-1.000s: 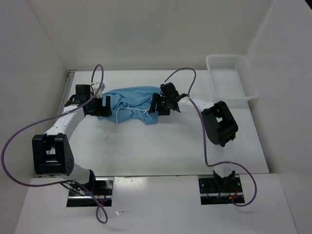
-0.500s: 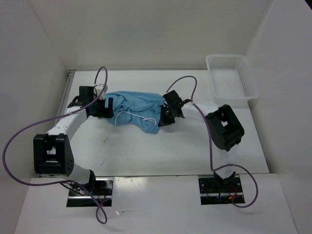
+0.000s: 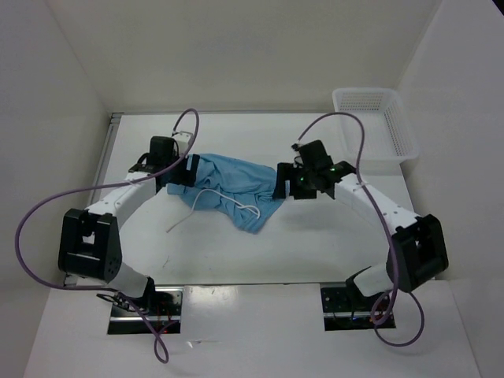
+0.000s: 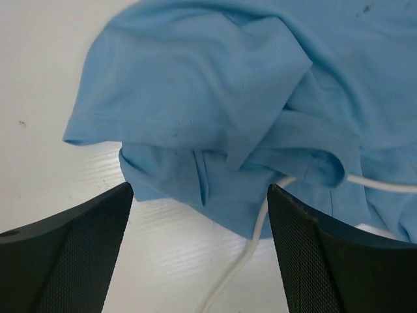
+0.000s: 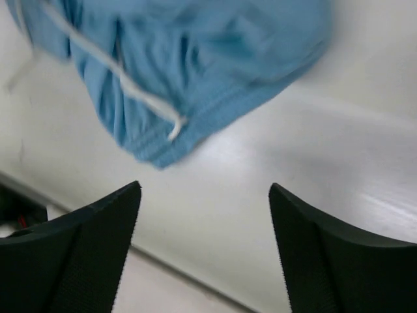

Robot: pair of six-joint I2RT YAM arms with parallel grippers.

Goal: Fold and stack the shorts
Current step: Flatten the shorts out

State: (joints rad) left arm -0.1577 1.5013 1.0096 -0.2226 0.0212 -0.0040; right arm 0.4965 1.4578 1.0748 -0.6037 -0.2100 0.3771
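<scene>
The light blue shorts (image 3: 236, 185) lie crumpled across the middle of the table, and the white drawstring (image 3: 211, 198) trails off their near side. My left gripper (image 3: 189, 169) stands open at their left end. In the left wrist view the shorts (image 4: 215, 85) bunch just ahead of the open left gripper (image 4: 199, 189), with the cord (image 4: 247, 254) running between the fingers. My right gripper (image 3: 282, 183) is open at the right end, above the table. In the right wrist view the shorts (image 5: 215, 52) and their drawstring (image 5: 124, 85) lie beyond the empty right gripper (image 5: 205, 186).
A white mesh basket (image 3: 374, 126) stands at the back right of the table. Purple cables (image 3: 47, 213) loop from both arms. White walls close in the table on the left, back and right.
My right gripper has opened, let go of the shorts and pulled back to the right. The shorts have slumped toward the near side. My left gripper has shifted slightly right.
</scene>
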